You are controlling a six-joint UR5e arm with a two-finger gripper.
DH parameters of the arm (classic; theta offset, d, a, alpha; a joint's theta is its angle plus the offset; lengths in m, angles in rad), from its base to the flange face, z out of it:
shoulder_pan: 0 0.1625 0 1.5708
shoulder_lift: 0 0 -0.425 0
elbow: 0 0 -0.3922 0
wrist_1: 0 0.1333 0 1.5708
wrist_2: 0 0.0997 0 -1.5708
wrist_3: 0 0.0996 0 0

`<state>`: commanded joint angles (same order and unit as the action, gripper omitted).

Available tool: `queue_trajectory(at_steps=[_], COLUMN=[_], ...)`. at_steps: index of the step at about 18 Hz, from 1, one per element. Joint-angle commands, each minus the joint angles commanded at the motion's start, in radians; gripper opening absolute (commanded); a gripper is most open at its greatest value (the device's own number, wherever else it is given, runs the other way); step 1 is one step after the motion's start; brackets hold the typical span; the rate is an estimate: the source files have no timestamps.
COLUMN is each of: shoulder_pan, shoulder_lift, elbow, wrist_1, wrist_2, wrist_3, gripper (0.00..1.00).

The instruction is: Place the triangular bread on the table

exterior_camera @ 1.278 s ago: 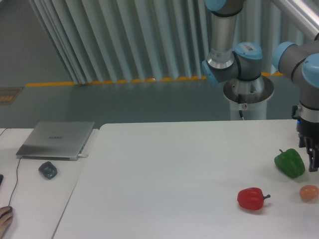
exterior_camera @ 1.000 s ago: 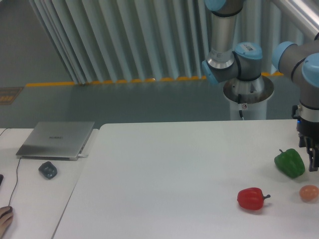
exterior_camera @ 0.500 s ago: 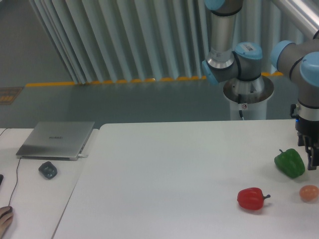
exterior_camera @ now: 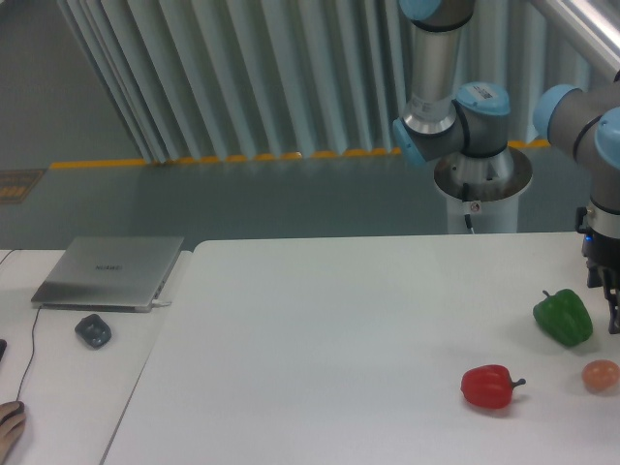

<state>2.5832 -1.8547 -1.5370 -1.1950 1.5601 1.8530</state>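
A robotics lab or industrial test cell. A large white table [exterior_camera: 339,329] fills the foreground, with a blue-jointed robot arm [exterior_camera: 455,116] on a round pedestal at one o'clock. Behind it runs ribbed, pale corrugated wall panelling [exterior_camera: 262,77] above a grey floor marked by a yellow safety line [exterior_camera: 194,159]. At nine o'clock an adjoining desk [exterior_camera: 68,387] holds a closed grey laptop [exterior_camera: 109,271] and a dark computer mouse [exterior_camera: 93,330].

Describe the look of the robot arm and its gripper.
The silver-grey tubular arm has light blue joint caps and a round metal base. At the right edge a black gripper with dark fingers hangs under a grey wrist with a small blue light. No cable is clearly visible along the arm.
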Motion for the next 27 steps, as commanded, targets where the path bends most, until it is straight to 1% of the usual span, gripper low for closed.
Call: queue_trajectory(at_steps=[3,6,7,10,13,15,18,22,27], shoulder_pan=[0.003,0.029,0.043,0.118,0.146,0.155,0.160,0.166,0.167], shoulder_lift=[0.008,0.009,0.017,0.038,0.043,0.048,0.048,0.043,0.038], elbow=[0.000,0.000,0.000,-0.003,-0.012,-0.027,-0.043,-0.048,-0.048], wrist_1=[0.000,-0.008,-0.014,-0.057,-0.061,-0.058,-0.052,-0.049,-0.046], wrist_2=[0.009,0.002,0.003,0.009,0.024,0.040,0.038,0.087,0.094], wrist_3=[-0.002,-0.002,0.000,0.017,0.067,0.103,0.106,0.161,0.172], gripper=[1.00,1.00,1.00,1.00,1.00,1.00,1.00,1.00,1.00])
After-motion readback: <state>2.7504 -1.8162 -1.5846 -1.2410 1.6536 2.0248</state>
